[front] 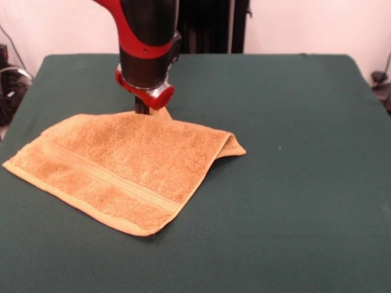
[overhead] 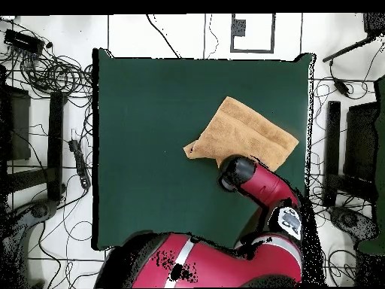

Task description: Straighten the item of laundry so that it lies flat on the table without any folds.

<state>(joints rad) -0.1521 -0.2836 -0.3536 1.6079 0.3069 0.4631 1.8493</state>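
Tool down at towel's far edge, touching it; the fingers are closed. Towel lies on table with one corner folded over, near the edge at front view's left.

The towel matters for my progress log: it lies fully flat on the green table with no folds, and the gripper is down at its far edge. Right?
Not quite. The front view shows the towel with its right corner folded over, so it is not flat yet. The rest holds: it lies on the green table, and the gripper is down at its far edge.
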